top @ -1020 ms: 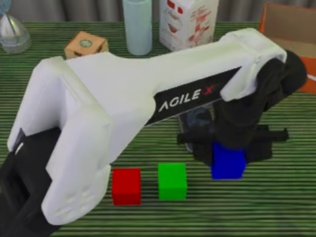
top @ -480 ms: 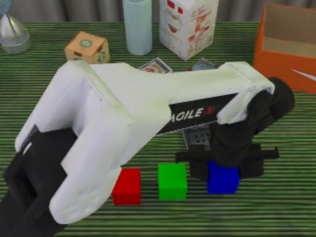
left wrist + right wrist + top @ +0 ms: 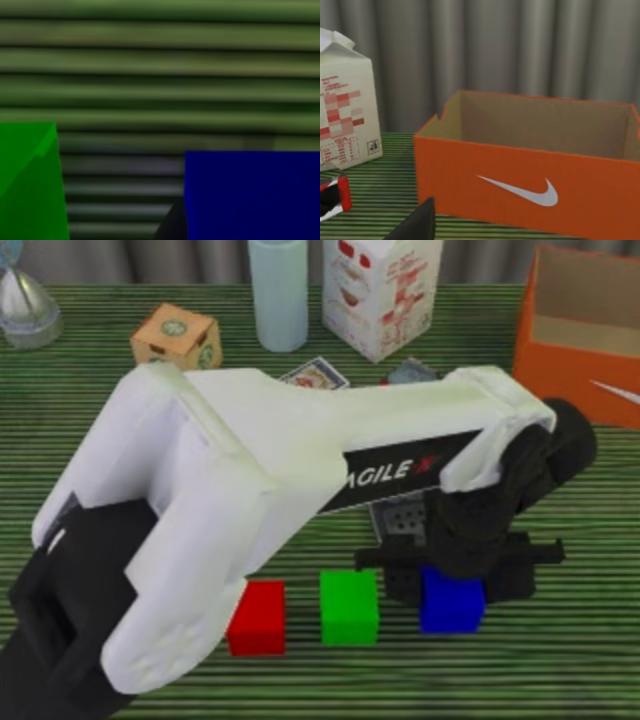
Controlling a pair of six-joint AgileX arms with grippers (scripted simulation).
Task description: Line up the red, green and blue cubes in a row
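Near the table's front edge the red cube (image 3: pixel 256 617), the green cube (image 3: pixel 349 606) and the blue cube (image 3: pixel 452 604) stand side by side, red at the left, blue at the right. My left arm reaches across the table, and my left gripper (image 3: pixel 452 588) stands over the blue cube, shut on it with a dark finger on either side. In the left wrist view the blue cube (image 3: pixel 252 195) rests on the striped mat with one finger (image 3: pixel 171 226) against its side, and the green cube (image 3: pixel 27 182) stands a gap away. My right arm is parked out of the top view; one fingertip (image 3: pixel 422 222) shows, nothing against it.
Along the back stand a tan cube with green logos (image 3: pixel 175 337), a pale bottle (image 3: pixel 278 295), a milk carton (image 3: pixel 383 290) and an open orange shoe box (image 3: pixel 585 330). A glass object (image 3: pixel 25 305) is at the back left. A patterned cube (image 3: pixel 315 373) lies behind the arm.
The left gripper has lowered the blue cube toward the front, down to the mat beside the green cube. In the last half second almost nothing moved.
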